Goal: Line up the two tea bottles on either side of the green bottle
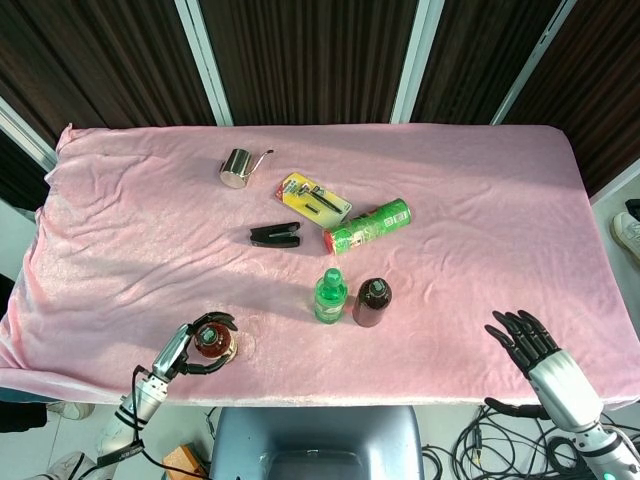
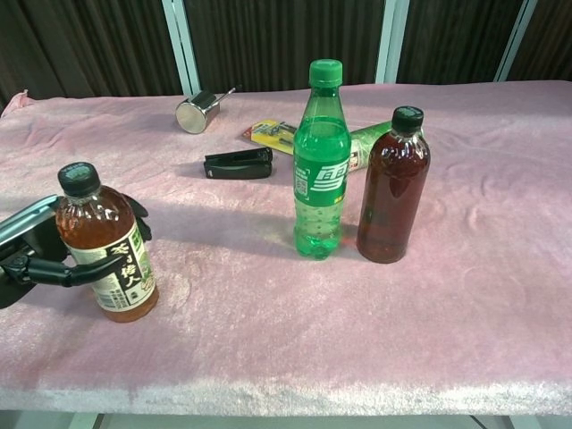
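Note:
The green bottle (image 1: 330,297) (image 2: 322,170) stands upright near the table's front middle. A dark, unlabelled tea bottle (image 1: 371,302) (image 2: 393,188) stands close beside it on the right. A labelled amber tea bottle (image 1: 212,340) (image 2: 103,246) stands well off to the left, near the front edge. My left hand (image 1: 183,352) (image 2: 40,261) grips this bottle, thumb across its front and fingers curled behind it. My right hand (image 1: 535,350) hovers off the front right edge with fingers spread, holding nothing. It does not show in the chest view.
Behind the bottles lie a green can (image 1: 367,225) on its side, a black clip (image 1: 275,235), a yellow packet (image 1: 314,197) and a small metal cup (image 1: 236,167). The pink cloth (image 1: 480,220) covers the whole table.

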Controlling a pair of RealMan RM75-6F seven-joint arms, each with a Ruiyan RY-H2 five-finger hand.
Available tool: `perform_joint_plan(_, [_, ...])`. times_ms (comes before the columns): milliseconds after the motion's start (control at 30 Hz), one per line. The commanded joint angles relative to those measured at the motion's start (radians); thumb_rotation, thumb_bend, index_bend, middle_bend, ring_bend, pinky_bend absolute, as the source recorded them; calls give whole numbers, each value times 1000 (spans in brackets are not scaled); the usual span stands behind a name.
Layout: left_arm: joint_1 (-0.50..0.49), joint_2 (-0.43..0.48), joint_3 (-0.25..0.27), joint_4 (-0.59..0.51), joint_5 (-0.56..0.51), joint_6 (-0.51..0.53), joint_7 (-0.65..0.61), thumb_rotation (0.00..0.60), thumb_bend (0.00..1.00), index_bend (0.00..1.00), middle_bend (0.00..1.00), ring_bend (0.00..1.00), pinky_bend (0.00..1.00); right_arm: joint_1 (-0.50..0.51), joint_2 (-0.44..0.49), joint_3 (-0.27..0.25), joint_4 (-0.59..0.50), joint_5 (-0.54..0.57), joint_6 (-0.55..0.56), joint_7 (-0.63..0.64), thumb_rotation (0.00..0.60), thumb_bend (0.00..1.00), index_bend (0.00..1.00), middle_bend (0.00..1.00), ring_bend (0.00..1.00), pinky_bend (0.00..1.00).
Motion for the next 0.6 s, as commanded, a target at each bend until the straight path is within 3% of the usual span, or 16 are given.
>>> perform_joint_plan(33, [1, -5, -19, -7, -29, -4, 3, 600, 403, 576, 657, 461, 453, -1, 3, 1, -3, -1, -7, 3, 600, 222, 0, 0, 0, 118])
perform_joint_plan(133, [6, -12, -48, -12, -63, 3, 25, 600, 506, 691, 772, 571, 570, 0, 5, 2, -6, -3, -15, 3, 600, 222, 0, 0, 0, 118])
perform_joint_plan(233, [4, -16, -80, -22, -89, 13, 44, 600, 556, 741, 823, 618, 622, 1, 6, 2, -7, -7, -24, 4, 600, 222, 0, 0, 0, 118])
perform_joint_plan(467, [-55, -73, -205, -13, -144, 28, 123, 600, 549, 749, 812, 603, 600, 4, 7, 4, -15, -10, -48, -2, 600, 222, 0, 0, 0, 118])
perform_joint_plan(600, [-106, -101, -240, -9, -164, -24, 136, 600, 567, 726, 760, 567, 568, 4, 6, 8, -19, -9, -57, -8, 600, 222, 0, 0, 0, 118])
